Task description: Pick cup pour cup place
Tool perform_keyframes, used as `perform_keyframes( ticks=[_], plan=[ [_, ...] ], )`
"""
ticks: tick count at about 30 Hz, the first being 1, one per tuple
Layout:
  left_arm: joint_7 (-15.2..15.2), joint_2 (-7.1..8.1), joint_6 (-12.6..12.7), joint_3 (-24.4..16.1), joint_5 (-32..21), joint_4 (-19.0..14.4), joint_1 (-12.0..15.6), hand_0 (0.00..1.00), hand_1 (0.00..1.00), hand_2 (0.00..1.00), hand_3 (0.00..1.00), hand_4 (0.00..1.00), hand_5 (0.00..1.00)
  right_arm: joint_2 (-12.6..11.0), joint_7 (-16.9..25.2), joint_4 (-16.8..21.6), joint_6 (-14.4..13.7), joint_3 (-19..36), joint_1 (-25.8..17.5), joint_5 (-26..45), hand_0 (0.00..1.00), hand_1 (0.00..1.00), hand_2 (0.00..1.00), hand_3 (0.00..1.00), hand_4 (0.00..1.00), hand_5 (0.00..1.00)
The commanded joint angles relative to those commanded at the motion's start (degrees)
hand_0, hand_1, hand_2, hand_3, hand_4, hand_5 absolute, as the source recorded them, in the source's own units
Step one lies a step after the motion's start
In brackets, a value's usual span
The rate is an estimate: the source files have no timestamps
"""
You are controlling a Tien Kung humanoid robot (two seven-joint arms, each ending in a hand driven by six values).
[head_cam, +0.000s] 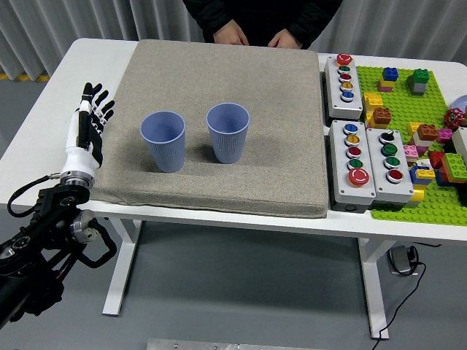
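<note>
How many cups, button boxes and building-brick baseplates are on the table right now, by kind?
Blue cups: 2, the left cup and the right cup, both upright on the grey mat.
Button boxes: 3, the far box, the near left box and the near right box.
Green baseplates: 1.
Total: 6.

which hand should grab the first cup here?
Left. The left hand is open beside the mat's left edge, near the left blue cup. The right hand isn't in view.
</note>
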Motion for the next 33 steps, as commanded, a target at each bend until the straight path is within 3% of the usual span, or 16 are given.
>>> perform_keyframes(
  ticks=[21,27,33],
  plan=[
    [1.0,-0.15,-1.2,-0.5,0.9,-0.9,0.0,0.888,0.848,0.906,0.890,0.774,0.998,0.0,0.1,0.0,0.0,0.2,0.1,-0.1,0.698,0.692,0.633,0.601,0.002,0.295],
    [2.3,-0.31,-3.3,-0.8,0.2,-1.2,0.2,0.887,0.848,0.906,0.889,0.770,0.998,-0.1,0.0,0.0,0.0,0.1,0.1,-0.1,0.698,0.691,0.633,0.601,0.002,0.294],
    [2.4,-0.40,-3.7,-1.0,0.1,-1.7,0.5,0.888,0.848,0.909,0.890,0.766,0.998,0.0,0.0,0.0,0.0,0.1,0.0,-0.2,0.698,0.691,0.633,0.601,0.002,0.294]
  ],
)
